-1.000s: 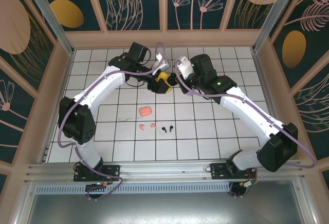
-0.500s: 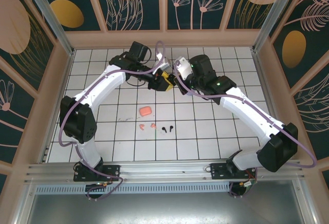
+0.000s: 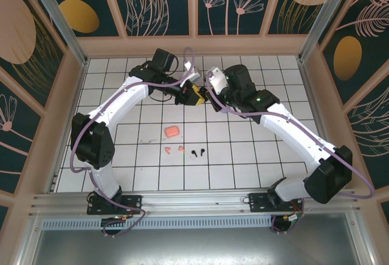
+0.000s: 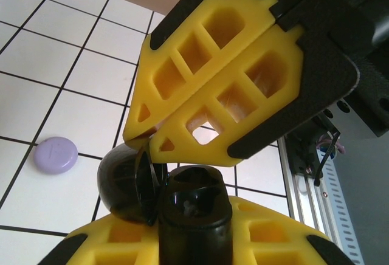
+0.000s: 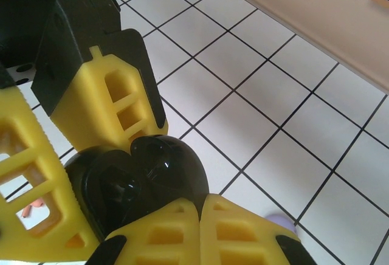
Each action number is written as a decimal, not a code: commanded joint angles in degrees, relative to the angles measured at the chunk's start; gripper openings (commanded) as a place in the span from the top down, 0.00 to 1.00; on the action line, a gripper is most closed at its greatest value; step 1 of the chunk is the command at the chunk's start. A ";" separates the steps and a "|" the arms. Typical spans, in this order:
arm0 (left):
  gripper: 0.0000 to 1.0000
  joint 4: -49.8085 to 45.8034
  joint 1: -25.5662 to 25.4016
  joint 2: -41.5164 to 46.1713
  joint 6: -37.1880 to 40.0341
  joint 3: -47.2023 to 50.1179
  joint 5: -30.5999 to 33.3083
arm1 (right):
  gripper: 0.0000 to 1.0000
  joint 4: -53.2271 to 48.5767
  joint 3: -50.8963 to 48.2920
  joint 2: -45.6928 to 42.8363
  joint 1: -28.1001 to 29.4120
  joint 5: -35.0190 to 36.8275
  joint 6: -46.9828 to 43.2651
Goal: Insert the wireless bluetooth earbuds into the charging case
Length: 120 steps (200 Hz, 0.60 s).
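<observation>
- Both arms are being held stretched over the far middle of the tiled table (image 3: pixel 255 155), wrists almost meeting; hardly any shift is being shown by either arm against a second ago
- The left gripper (image 3: pixel 192 95) is being closed: its yellow fingers, standing apart a second ago, are now being pressed onto the body of the black charging case (image 4: pixel 194 207), one on each side
- The right gripper (image 4: pixel 144 143) is being kept clenched as before, its two fingers shut flat together and the tips apparently being pinched on the edge of the case's raised lid
- The case is thus being carried off the table by both grippers at once, lid open; this is being judged as a handover or bracing grip, after which one arm could be freed for fetching
- The orange case (image 3: pixel 172 130) and the lavender case (image 4: pixel 56 154) are being left lying on the tiles
- The salmon-orange earbuds (image 3: pixel 167 149) and the black earbuds (image 3: pixel 194 153) are being left loose on the tiles nearer the arm bases, well apart from the held case; nothing is yet being inserted, so picking one up is being judged the step ahead
</observation>
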<state>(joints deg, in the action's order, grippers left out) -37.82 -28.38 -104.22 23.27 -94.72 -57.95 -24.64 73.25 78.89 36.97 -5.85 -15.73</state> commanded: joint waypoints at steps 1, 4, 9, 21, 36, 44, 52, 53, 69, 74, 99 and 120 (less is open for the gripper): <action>1.00 4.68 -0.01 -0.41 -1.67 -0.07 -4.09 | 1.00 2.28 1.16 -1.83 0.89 -1.47 1.70; 1.00 5.18 -0.01 -0.32 -1.87 0.23 -4.10 | 1.00 2.50 1.19 -1.86 0.91 -1.35 2.03; 1.00 6.33 -0.01 -0.01 -2.52 0.86 -4.10 | 0.96 2.73 1.35 -2.03 0.83 -1.09 2.47; 1.00 10.51 -0.01 1.07 -5.06 3.28 -3.44 | 0.76 3.02 1.77 -2.57 0.67 -0.04 3.75; 1.00 19.35 0.44 3.56 -10.31 8.04 -2.42 | 0.58 2.15 2.57 -3.72 0.18 0.72 5.38; 1.00 25.91 1.26 5.29 -14.57 11.43 -2.64 | 0.51 1.45 2.92 -4.73 -0.24 0.84 6.44; 1.00 33.52 2.38 7.64 -19.12 15.17 -2.61 | 0.47 0.70 2.90 -5.94 -0.68 0.70 7.57; 1.00 34.44 2.55 7.95 -19.70 15.66 -2.56 | 0.47 0.59 2.88 -6.16 -0.72 0.68 7.78; 1.00 47.26 4.88 11.56 -27.53 22.42 -1.34 | 0.43 -0.51 1.83 -9.58 -1.22 0.06 11.21; 1.00 50.20 5.51 12.76 -29.26 24.12 -0.70 | 0.42 -0.77 1.20 -10.64 -1.28 -0.30 12.41; 1.00 59.97 7.08 18.29 -33.96 30.90 5.22 | 0.41 -3.53 -1.84 -13.63 -1.04 -1.09 19.37; 1.00 66.79 7.25 22.98 -36.31 36.25 11.85 | 0.41 -5.94 -4.70 -13.20 -0.02 0.55 25.66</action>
<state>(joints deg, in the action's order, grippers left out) 12.40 -20.88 -86.98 -6.22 -62.83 -53.17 -25.76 72.20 64.86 36.03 -5.65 0.45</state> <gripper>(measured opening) 0.236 0.587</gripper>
